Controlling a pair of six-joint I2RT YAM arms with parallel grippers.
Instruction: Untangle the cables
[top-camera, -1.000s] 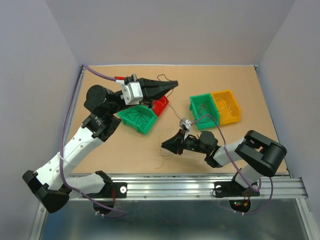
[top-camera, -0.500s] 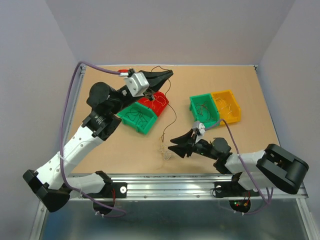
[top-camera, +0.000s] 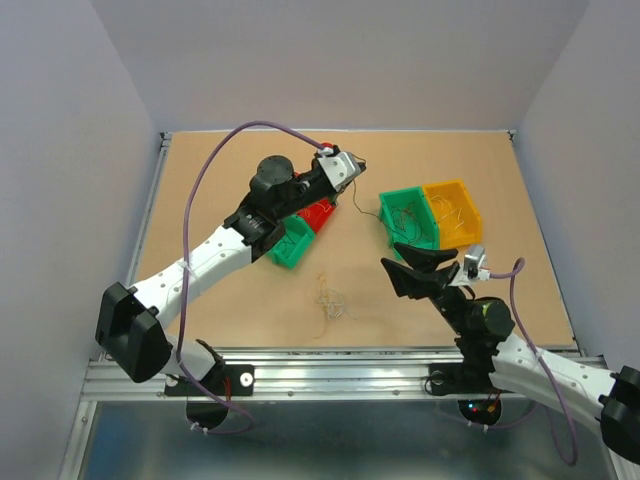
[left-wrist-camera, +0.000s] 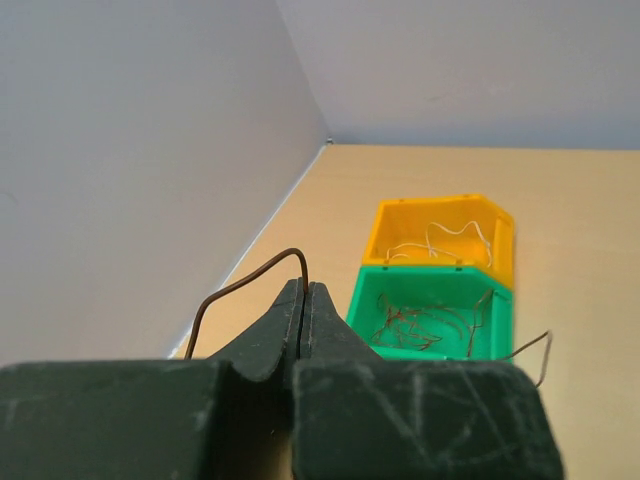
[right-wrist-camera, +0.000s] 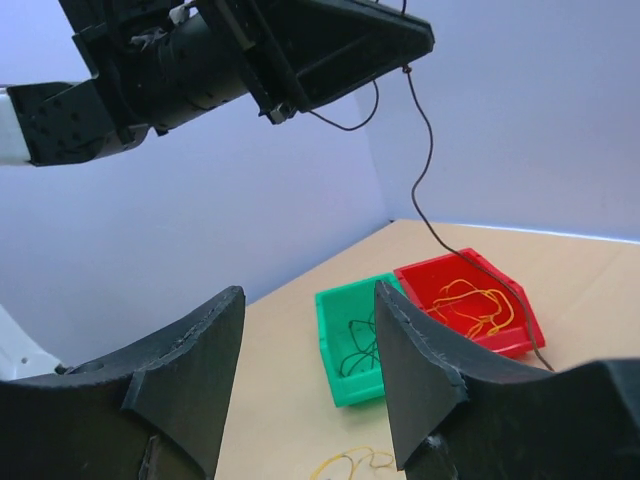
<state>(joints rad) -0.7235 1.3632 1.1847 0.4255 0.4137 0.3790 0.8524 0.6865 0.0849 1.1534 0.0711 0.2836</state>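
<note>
The left gripper (top-camera: 350, 165) reaches out high over the far middle of the tabletop (top-camera: 480, 160), its fingers pressed together on a single dark wire (left-wrist-camera: 296, 251). One end of the wire arcs out of the pinch. The other hangs down with its long axis roughly vertical and reaches over the right-hand green bin (top-camera: 392, 210).

This wire looks free of the rest. The remaining cables (top-camera: 328, 300), a small yellowish tangle, lie on the bare tabletop toward the near edge, well apart from the hanging end. The right gripper (top-camera: 392, 256) hovers above the surface with its fingers apart and nothing between them, pointing left.

By judgement the right arm is the nearer one to the tangle, which lies to the left of and below its fingertips. The left arm's wire hangs close to both the right-hand green bin and the red bin, which holds yellow wires.
</note>
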